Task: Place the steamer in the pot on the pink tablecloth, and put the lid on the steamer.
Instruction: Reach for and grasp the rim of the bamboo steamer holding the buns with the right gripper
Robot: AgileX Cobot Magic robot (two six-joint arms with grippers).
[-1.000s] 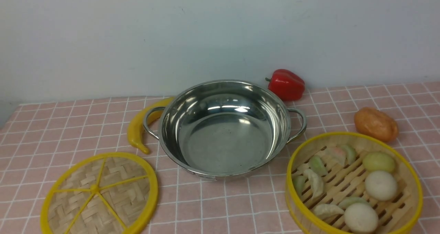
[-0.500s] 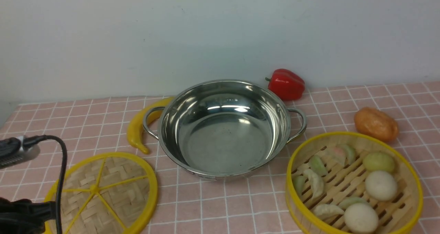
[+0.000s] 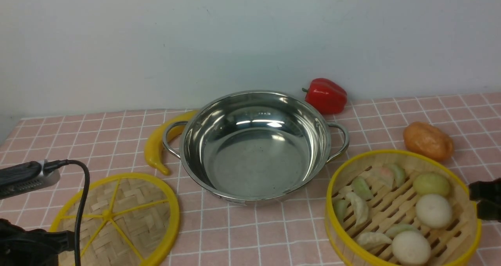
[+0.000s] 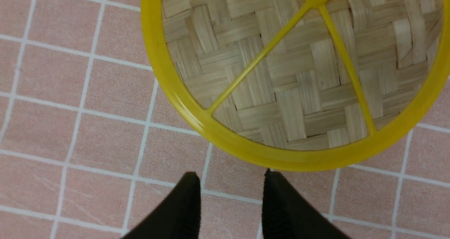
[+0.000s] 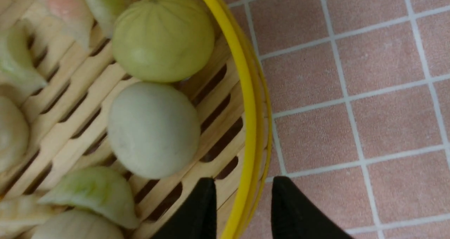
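The round bamboo steamer with yellow rim (image 3: pixel 339 230) stands on the pink tablecloth with white grid (image 3: pixel 235 234), to the right of the wide shiny steel pot (image 3: pixel 258 160). The black right gripper (image 5: pixel 244 182) is open, its fingers apart over the steamer's rim. The round woven lid with yellow spokes (image 3: pixel 141 215) lies at the left; near its edge, the black left gripper (image 4: pixel 232 177) is also open.

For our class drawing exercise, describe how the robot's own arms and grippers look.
The left gripper and the right gripper have dark, near-black fingers that look blurred up close. The left arm carries a black, silver-edged unit with a black cable curving from it. No markings are legible.
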